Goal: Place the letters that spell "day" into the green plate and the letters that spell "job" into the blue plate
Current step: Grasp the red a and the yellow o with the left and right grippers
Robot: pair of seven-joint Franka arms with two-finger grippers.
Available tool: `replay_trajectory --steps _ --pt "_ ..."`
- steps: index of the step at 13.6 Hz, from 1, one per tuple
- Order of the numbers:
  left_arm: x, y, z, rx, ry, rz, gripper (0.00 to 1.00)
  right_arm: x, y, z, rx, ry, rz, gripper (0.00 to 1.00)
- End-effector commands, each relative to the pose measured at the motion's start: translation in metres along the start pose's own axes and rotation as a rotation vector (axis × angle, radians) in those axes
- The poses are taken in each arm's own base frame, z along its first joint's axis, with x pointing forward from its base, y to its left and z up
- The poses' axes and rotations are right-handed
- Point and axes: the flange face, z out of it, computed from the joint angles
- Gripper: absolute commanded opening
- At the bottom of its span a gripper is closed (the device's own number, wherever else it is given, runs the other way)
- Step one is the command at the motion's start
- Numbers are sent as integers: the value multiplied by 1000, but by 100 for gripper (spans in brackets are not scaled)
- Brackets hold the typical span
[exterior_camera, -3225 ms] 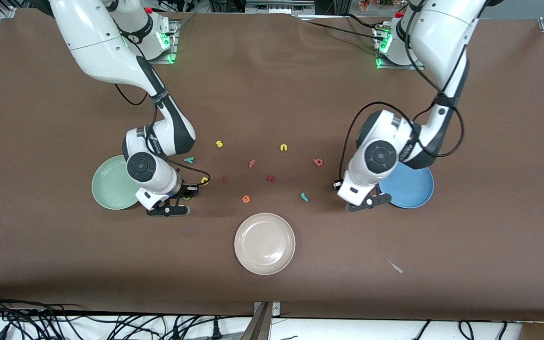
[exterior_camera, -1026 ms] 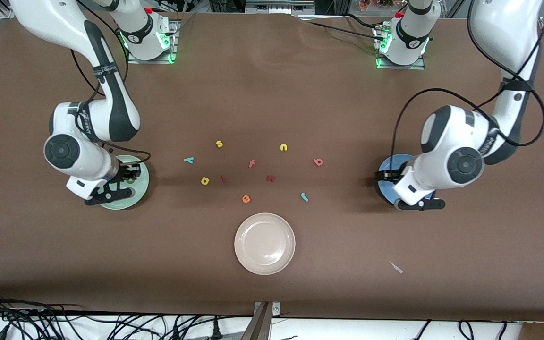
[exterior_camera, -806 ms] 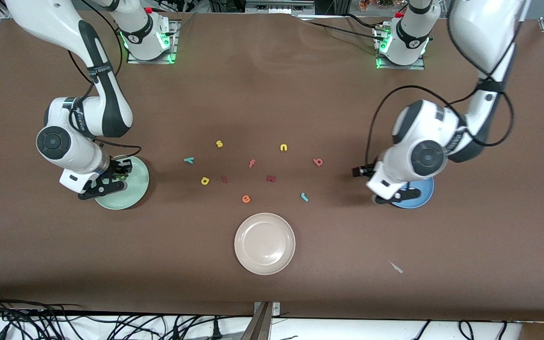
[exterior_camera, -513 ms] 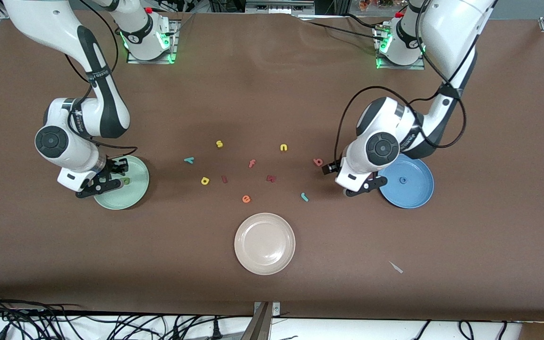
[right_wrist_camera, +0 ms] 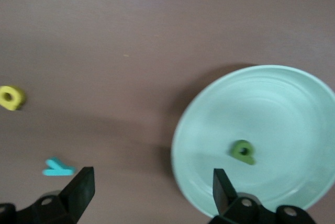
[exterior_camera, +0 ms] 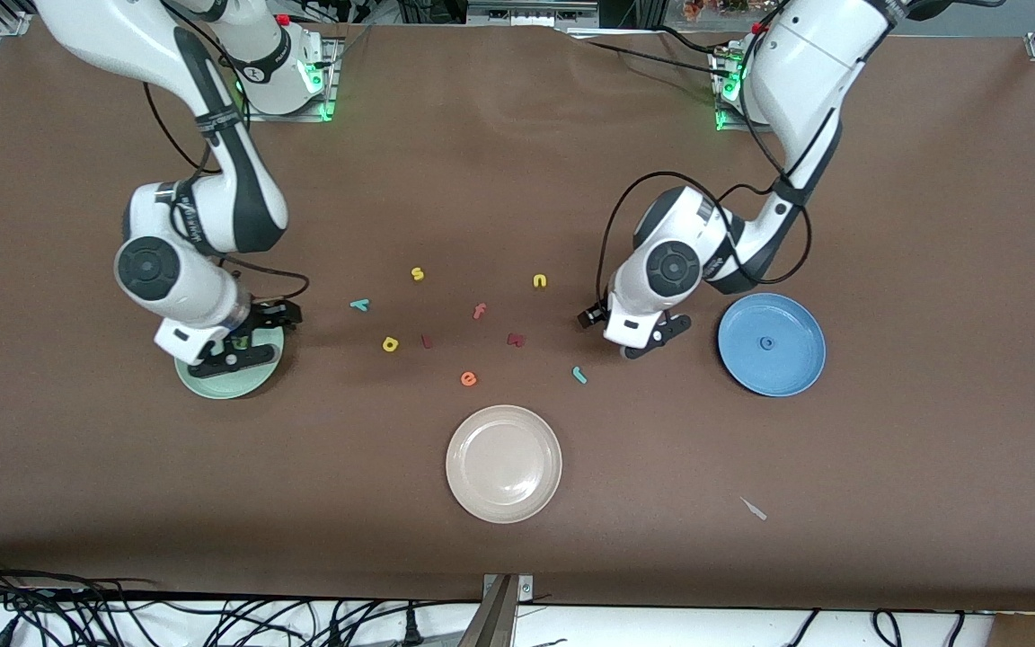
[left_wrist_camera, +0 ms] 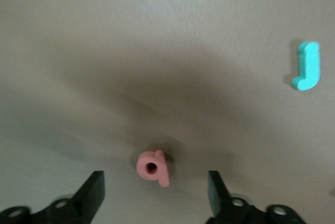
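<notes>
My left gripper [exterior_camera: 639, 341] hangs open over the salmon b [left_wrist_camera: 153, 166], which lies on the table between its fingers [left_wrist_camera: 94, 195]; the hand hides the b in the front view. The teal j [exterior_camera: 579, 374] lies close by. The blue o [exterior_camera: 765, 342] rests in the blue plate [exterior_camera: 796, 368]. My right gripper [exterior_camera: 243, 346] is open and empty over the green plate's [exterior_camera: 212, 382] rim. The dark green d [right_wrist_camera: 242, 151] lies in that plate. On the table beside it are the teal y [exterior_camera: 360, 305] and the yellow a [exterior_camera: 390, 343].
A cream plate [exterior_camera: 503, 463] sits nearer the front camera at mid-table. Scattered in the middle are a yellow s [exterior_camera: 417, 274], a yellow n [exterior_camera: 540, 281], an orange f [exterior_camera: 479, 311], an orange e [exterior_camera: 468, 379] and two dark red letters [exterior_camera: 515, 340].
My right gripper opened over the green plate, left the d there and shifted toward the table's middle. My left arm swung from the blue plate to over the b.
</notes>
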Motion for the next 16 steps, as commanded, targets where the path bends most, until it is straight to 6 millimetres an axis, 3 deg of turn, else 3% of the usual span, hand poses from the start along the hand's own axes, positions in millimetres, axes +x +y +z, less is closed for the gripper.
replay_trajectory --steps 1,3,4,5,6,7,8,12,15,16 --pt "8 -3 8 5 20 -26 75 5 -31 1 30 37 53 100" --pt "10 -7 11 10 16 -32 64 8 -55 15 44 54 79 100" --pt "9 -6 13 12 15 -29 64 10 -65 21 49 59 76 100" --pt "10 -7 18 17 9 -32 55 16 -73 26 51 59 70 100" --pt "11 -8 17 15 10 -34 44 21 -82 29 54 61 63 100" --pt "11 -8 17 15 10 -34 18 24 -91 33 54 61 66 100" --pt "10 -7 18 16 9 -31 2 27 -102 37 54 60 59 100" --pt "9 -6 12 17 9 -26 0 30 -126 48 43 60 -1 100" --pt "17 -7 -18 28 20 -26 0 30 -143 61 45 78 -34 100" --pt "31 -13 -32 53 25 -17 0 30 -145 66 46 79 -38 100"
